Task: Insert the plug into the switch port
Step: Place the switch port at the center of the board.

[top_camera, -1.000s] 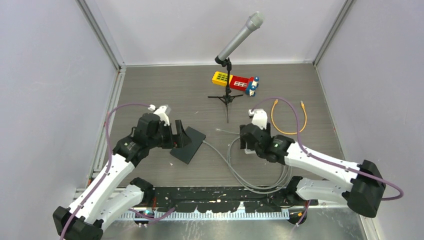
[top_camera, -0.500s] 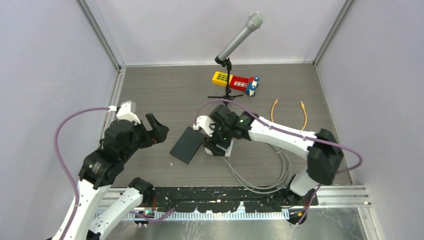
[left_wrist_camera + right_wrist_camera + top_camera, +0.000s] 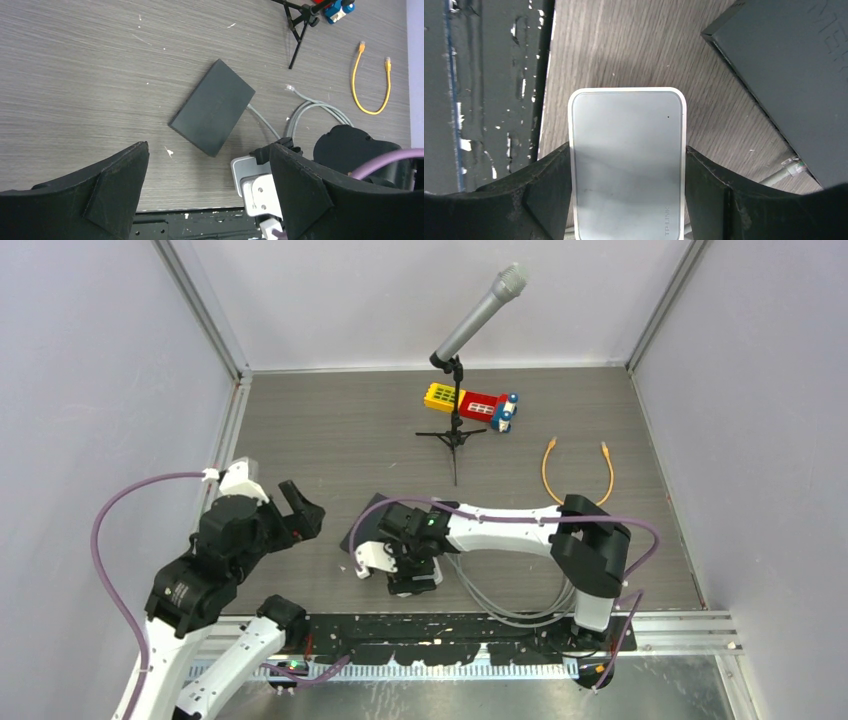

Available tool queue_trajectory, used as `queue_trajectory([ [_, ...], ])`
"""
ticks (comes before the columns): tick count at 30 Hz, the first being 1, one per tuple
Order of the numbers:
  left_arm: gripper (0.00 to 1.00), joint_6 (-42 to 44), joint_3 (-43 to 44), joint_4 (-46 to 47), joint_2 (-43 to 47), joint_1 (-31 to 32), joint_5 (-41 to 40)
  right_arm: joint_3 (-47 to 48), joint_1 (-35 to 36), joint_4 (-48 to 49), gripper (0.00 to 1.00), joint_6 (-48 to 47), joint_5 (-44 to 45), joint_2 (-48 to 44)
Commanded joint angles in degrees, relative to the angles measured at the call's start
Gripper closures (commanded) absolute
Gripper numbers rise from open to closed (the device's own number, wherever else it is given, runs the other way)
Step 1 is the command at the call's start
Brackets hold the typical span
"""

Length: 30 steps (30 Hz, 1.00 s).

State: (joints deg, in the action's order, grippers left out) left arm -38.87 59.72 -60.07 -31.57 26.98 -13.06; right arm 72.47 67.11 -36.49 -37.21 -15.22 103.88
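Your right gripper (image 3: 628,161): hugging the white switch (image 3: 628,125), both sides.
Your left gripper (image 3: 209,150): wide, holding nothing.
Plug (image 3: 290,88): loose on the table (image 3: 100,60), past the black box (image 3: 212,115), apart from the switch.

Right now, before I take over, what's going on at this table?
The right end effector grips the white switch by its sides, beside a black box near the front edge of the table. The left end effector hangs open and empty. The plug lies loose, not yet inserted.
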Motion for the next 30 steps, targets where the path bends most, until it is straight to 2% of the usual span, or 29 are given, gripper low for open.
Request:
queue_trajectory([
  [1, 0.07, -1.03, 1.83, -1.65, 2.24, 0.0, -3.22, -3.69, -0.61, 7.13, 0.23, -1.68, -0.11, -1.05],
  [3, 0.07, -1.03, 1.47, -1.72, 2.12, 0.0, -3.28, -4.94, -0.6, 8.74, 0.2, -1.03, 0.57, -1.77],
  [10, 0.06, -0.72, -1.01, 0.96, 2.0, 0.0, -1.94, -6.44, -0.66, 10.15, 0.19, 1.63, -0.45, -8.21],
  [13, 0.05, 0.55, -1.78, 2.78, 0.65, 0.0, 0.05, -6.69, -0.78, 11.52, 0.18, 6.8, 3.91, -10.89],
  [17, 0.08, 2.11, -4.31, 7.13, -1.6, -0.01, 4.84, -11.83, -1.47, 18.06, 0.18, 22.81, 8.94, -16.45],
  [21, 0.14, 4.23, -9.14, 13.92, -4.16, 0.0, 11.96, -21.09, -1.42, 27.85, 0.18, 45.75, 13.87, -23.72],
  [23, 0.18, 5.15, -11.36, 17.77, -5.24, 0.0, 19.1, -24.79, -1.4, 28.66, 0.17, 59.17, 21.43, -27.92],
  [26, 0.18, 4.19, -15.4, 24.31, -5.07, 0.56, 23.27, -30.97, 0.96, 29.15, 0.17, 76.84, 30.88, -32.23],
  [30, 0.23, 3.23, -19.87, 31.33, -8.18, 3.8, 23.25, -35.56, 9.76, 29.56, 0.17, 86.53, 44.21, -36.16],
])
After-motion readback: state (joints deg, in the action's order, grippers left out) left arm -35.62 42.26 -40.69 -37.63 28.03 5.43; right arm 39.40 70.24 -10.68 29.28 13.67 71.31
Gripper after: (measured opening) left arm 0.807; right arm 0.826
